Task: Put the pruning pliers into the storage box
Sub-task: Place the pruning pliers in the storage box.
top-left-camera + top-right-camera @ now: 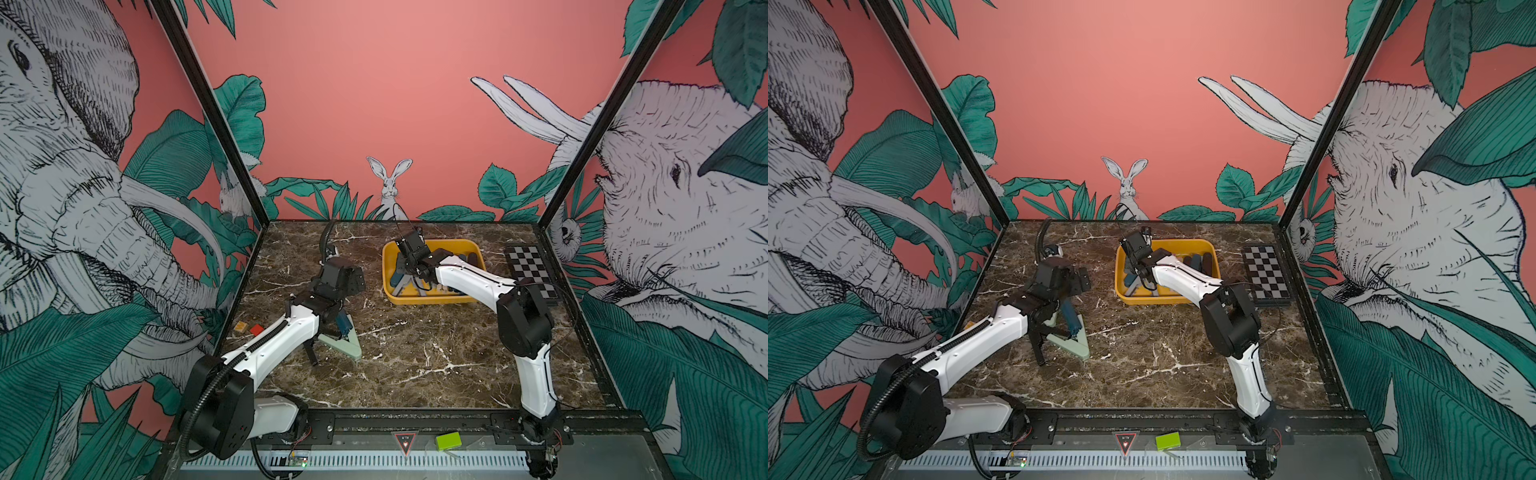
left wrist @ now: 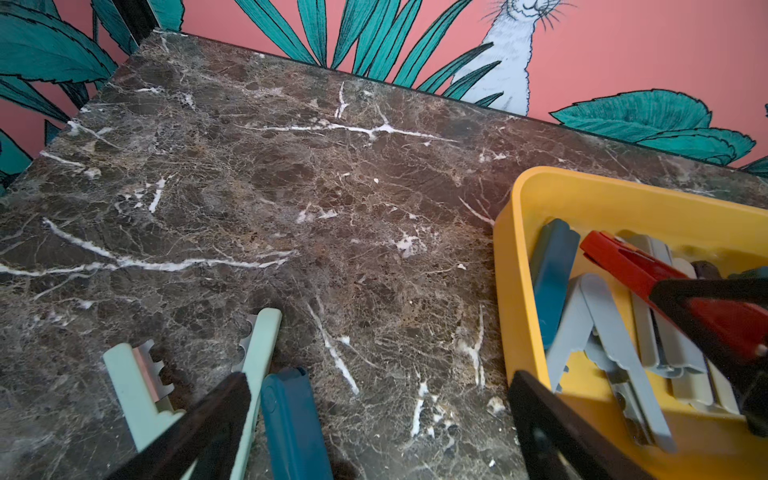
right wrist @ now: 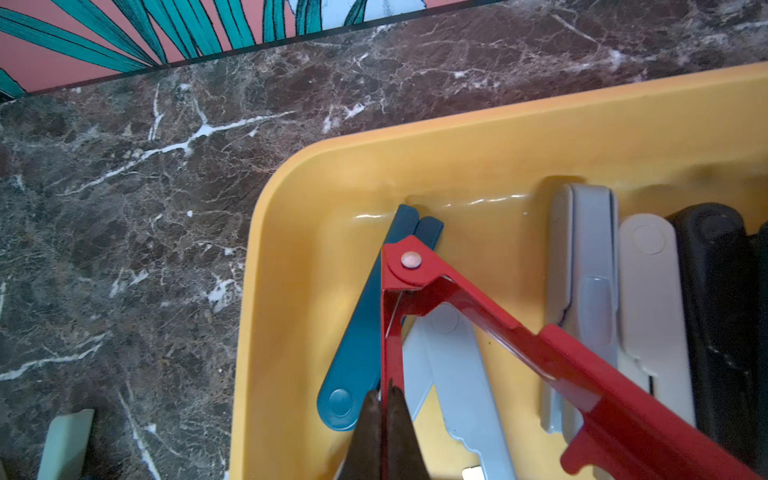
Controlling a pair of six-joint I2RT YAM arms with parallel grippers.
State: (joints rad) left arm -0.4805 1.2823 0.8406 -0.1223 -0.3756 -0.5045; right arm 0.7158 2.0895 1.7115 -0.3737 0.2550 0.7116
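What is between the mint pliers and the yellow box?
A teal pliers right by the mint pliers, then only bare table up to the box, as the left wrist view shows.

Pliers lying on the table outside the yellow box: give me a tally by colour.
Mint pliers: 1
Dark teal pliers: 1
Total in view: 2

Yellow storage box (image 1: 387, 270) full of folded pliers (image 3: 582, 291), V-open red pliers (image 3: 519, 332) above; mint pliers (image 1: 347, 351), teal pliers (image 1: 343, 323) outside, perhaps overlapping.
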